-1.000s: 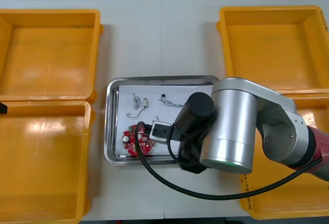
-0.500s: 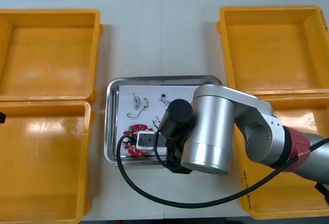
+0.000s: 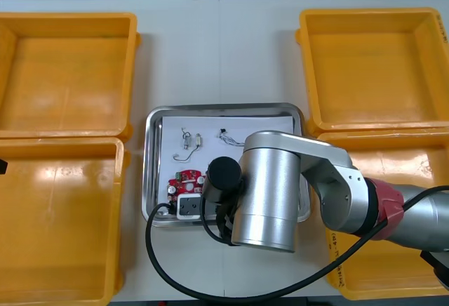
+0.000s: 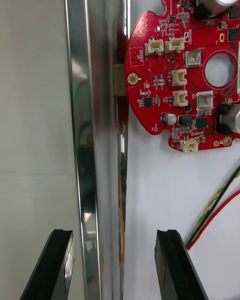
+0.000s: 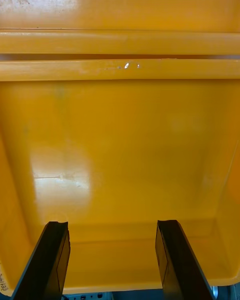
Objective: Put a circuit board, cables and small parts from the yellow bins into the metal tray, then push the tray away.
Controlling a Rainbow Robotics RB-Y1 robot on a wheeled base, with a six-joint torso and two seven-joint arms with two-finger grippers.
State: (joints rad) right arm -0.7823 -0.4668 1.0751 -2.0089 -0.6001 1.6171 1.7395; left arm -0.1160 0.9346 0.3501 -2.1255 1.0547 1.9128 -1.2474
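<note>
The right pincer (image 4: pixel 114 235), fingers apart, is ending a leftward sweep astride the near rim of the metal tray (image 4: pixel 82 130), beside the circuit board (image 4: pixel 170 75) lying inside, apparently readying the push. The left pincer (image 5: pixel 112 226), also apart, is idling over a yellow bin (image 5: pixel 120 130).

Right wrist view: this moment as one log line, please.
right gripper open astride tray rim; circuit board inside; left gripper open over yellow bin

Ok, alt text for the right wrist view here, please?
The right gripper straddles the metal tray's rim with open fingers, one over the table, one over the white inside. A red circuit board lies inside close to that rim, and a red and yellow cable ends by the inner finger.
</note>
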